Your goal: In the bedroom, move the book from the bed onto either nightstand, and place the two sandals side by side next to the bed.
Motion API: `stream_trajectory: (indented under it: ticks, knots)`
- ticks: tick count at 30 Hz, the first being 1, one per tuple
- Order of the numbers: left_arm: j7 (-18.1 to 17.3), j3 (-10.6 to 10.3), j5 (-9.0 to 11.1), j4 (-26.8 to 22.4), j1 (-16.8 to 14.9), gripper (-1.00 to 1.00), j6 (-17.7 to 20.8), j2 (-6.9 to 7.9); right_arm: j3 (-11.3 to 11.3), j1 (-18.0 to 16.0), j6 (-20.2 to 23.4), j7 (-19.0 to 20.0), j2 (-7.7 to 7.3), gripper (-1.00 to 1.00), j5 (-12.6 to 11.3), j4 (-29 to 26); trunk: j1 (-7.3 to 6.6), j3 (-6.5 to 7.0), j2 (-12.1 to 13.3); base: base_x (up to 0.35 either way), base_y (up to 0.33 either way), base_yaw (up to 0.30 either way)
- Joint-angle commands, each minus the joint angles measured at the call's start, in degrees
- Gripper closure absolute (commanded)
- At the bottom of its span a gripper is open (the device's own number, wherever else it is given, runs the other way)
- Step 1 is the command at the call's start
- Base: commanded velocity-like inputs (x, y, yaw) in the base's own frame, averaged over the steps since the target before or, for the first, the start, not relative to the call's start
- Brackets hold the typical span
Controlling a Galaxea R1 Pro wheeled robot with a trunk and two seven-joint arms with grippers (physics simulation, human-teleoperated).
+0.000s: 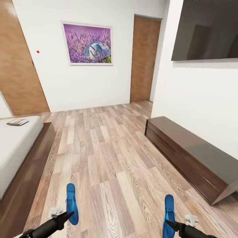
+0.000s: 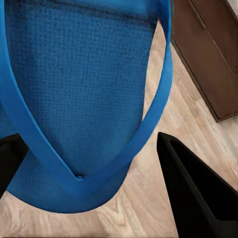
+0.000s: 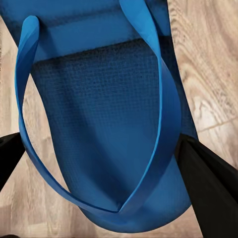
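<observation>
From my head camera I look across the bedroom's wood-plank floor. At the left is the bed with its grey mattress and dark frame, and the book lies flat on the mattress near its far end. A long low dark-wood cabinet stands along the right wall under a dark wall-mounted screen; its top is bare. A lavender picture hangs on the far wall between two wooden doors. Low in the view, my left pincer holds the left sandal and my right pincer holds the right sandal, well apart from each other.

In my left wrist camera, the left sandal's textured blue sole and thong strap sit between my dark fingers, which are clenched on its toe end. Floor planks and a piece of dark wood furniture show beyond it.

In my right wrist camera, the right sandal sits likewise between my fingers, gripped at both edges of its toe end, above the floor.
</observation>
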Motion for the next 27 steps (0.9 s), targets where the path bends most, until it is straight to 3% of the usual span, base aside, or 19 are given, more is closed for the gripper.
stream_trajectory:
  ticks: [1,5,12,15,20,23,27]
  knots:
    - [0.35,0.03,-0.06,0.74,-0.05,1.00,-1.53,-0.03,-0.47,-0.07,0.63,0.33,0.05,1.00,0.24,-0.01,-0.24,0.14,0.39,0.000,0.000,0.000]
    - [0.73,-0.10,-0.84,1.83,-0.05,1.00,-5.08,-0.07,-0.53,-0.07,1.20,0.60,-0.26,1.00,0.17,0.11,-1.11,0.85,2.00,0.000,0.000,0.000]
    - [0.54,-0.21,-3.61,3.71,-0.05,1.00,-6.21,-0.28,-0.18,-0.07,2.14,1.27,-0.50,1.00,0.21,2.62,-2.65,2.11,4.80,0.000,0.000,0.000]
    - [0.50,-0.27,-3.83,3.87,-0.05,1.00,-6.21,-0.83,0.01,-0.05,2.23,5.71,-0.53,1.00,0.54,6.38,-3.31,2.65,6.01,0.000,0.000,0.000]
    - [0.53,-0.46,-3.89,3.92,-0.05,1.00,-6.19,-1.01,0.07,-0.06,1.65,13.97,-0.48,1.00,0.77,7.67,-4.41,3.55,8.01,0.000,0.000,0.000]
    - [0.54,-0.52,-3.90,3.92,-0.05,1.00,-6.19,-0.99,0.03,-0.07,1.40,13.83,-0.31,1.00,0.78,7.50,-5.07,4.09,9.22,0.000,0.000,0.000]
    - [0.54,-0.58,-3.90,3.93,-0.05,1.00,-6.19,-1.02,0.08,-0.07,1.15,8.12,-0.13,1.00,0.82,7.47,-5.95,4.80,10.82,0.000,0.000,0.000]
